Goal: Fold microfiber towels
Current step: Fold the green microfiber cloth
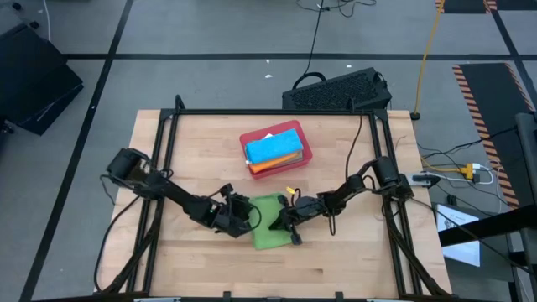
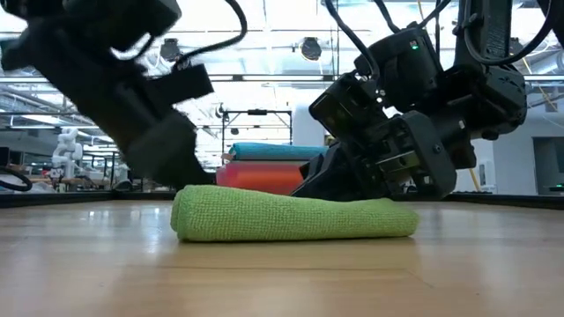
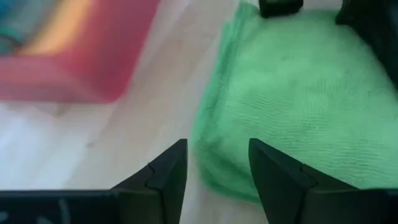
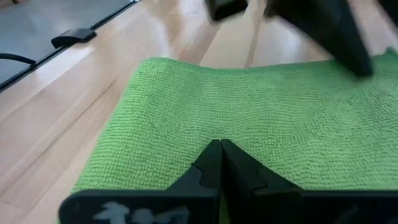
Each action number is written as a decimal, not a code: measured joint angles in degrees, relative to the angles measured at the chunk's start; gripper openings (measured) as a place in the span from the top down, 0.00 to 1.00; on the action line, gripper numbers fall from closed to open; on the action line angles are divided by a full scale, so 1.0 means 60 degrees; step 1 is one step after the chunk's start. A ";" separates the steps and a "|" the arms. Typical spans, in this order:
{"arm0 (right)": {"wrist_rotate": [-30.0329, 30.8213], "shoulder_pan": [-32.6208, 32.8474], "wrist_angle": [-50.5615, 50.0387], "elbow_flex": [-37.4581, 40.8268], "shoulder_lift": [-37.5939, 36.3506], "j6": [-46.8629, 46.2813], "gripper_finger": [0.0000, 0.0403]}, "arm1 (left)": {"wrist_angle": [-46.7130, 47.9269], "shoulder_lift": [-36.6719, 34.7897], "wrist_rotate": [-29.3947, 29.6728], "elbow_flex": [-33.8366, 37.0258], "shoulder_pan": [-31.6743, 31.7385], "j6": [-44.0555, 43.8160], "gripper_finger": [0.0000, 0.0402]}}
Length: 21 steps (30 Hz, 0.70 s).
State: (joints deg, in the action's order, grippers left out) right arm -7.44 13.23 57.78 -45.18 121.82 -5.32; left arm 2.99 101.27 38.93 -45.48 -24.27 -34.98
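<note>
While the folded bright-green microfiber towel lies at the table's 6 o'clock, the right gripper, closed and empty, presses it; the left gripper moves part-open, empty. Next: transfer towel to the red rectangular tray at 12 o'clock.

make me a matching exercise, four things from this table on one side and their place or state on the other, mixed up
Things:
1. bright green towel
2. red tray
3. left gripper
4. right gripper

Place or state:
A. fingers pressed together, over the green cloth
B. folded, lying on the table between the two arms
C. fingers apart, at the edge of the green cloth
D. toward the back of the table, holding stacked cloths with a bright blue towel on top

Pairs: 1-B, 2-D, 3-C, 4-A
</note>
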 joint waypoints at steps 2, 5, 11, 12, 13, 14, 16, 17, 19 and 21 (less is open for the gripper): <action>0.0000 0.0000 0.0061 0.0007 -0.0020 0.0007 1.00 | 0.0374 -0.0510 0.0070 0.0012 -0.0084 -0.0044 0.57; -0.0004 0.0000 0.0086 0.0021 -0.0178 0.0042 1.00 | 0.0635 -0.1059 0.0107 0.0001 -0.0300 0.0138 0.57; -0.0011 0.0000 -0.0182 0.0024 -0.0974 0.0098 1.00 | -0.0672 -0.1296 0.0190 0.0006 -0.0986 0.1159 0.57; -0.0009 0.0017 -0.0404 0.0024 -0.1181 0.0098 1.00 | -0.1077 -0.1296 0.0184 0.0006 -0.1133 0.1362 0.57; 0.0001 0.0059 -0.0650 0.0024 -0.1394 0.0084 1.00 | -0.1478 -0.1282 0.0176 0.0005 -0.1274 0.1564 0.57; 0.0015 0.0116 -0.1005 0.0024 -0.1625 0.0072 1.00 | -0.1888 -0.1240 0.0154 0.0002 -0.1408 0.1786 0.57; 0.0042 0.0285 -0.1828 0.0024 -0.2126 0.0068 0.99 | -0.2506 -0.1153 0.0119 0.0002 -0.1689 0.2265 0.57; 0.0175 0.0397 -0.2256 0.0023 -0.2364 0.0063 0.99 | -0.2836 -0.1114 0.0120 0.0001 -0.1802 0.2459 0.57; 0.0790 0.0710 -0.3260 0.0021 -0.2853 0.0006 0.97 | -0.3098 -0.0981 0.0089 -0.0147 -0.1988 0.2730 0.57; 0.1467 0.1118 -0.4239 0.0021 -0.3262 0.0008 0.93 | -0.3005 -0.0785 -0.0077 -0.0329 -0.2151 0.2868 0.57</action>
State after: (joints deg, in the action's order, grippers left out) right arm 1.36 19.94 32.35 -45.06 102.25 -5.27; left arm -15.04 96.56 38.46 -47.46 -37.18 -17.77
